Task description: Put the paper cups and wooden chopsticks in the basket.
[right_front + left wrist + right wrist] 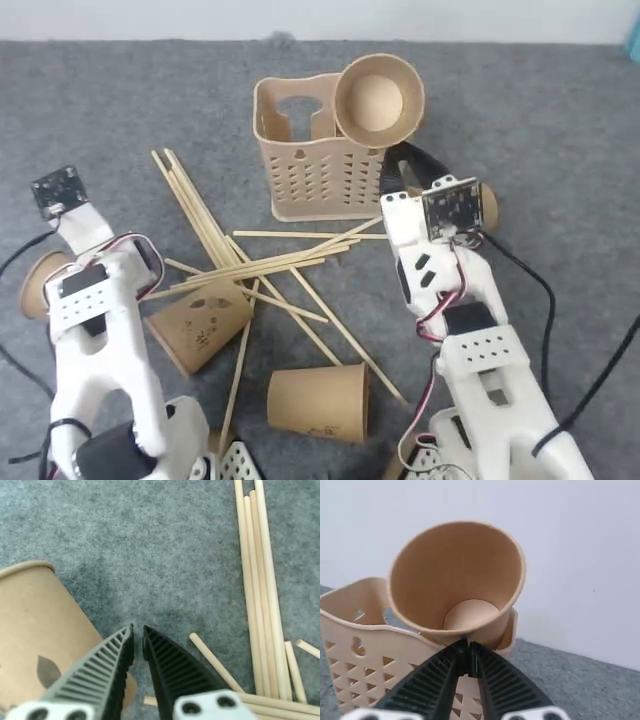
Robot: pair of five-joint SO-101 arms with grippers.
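My right gripper (467,649) is shut on the lower rim of a paper cup (455,580). It holds that cup (380,98) tilted at the right rim of the tan slotted basket (300,170), mouth facing back toward the arm. My left gripper (138,631) hangs shut and empty just above the grey carpet, with a leaf-printed paper cup (35,625) lying against its one side. Two more cups (200,325) (318,402) lie on their sides in front of the basket. Several wooden chopsticks (250,265) are scattered between the arms, some (257,580) near the left gripper.
The basket (355,635) stands upright at the back centre, close to a white wall. Another cup (38,283) lies on its side beside the left arm. Bare carpet stretches to the far left and far right.
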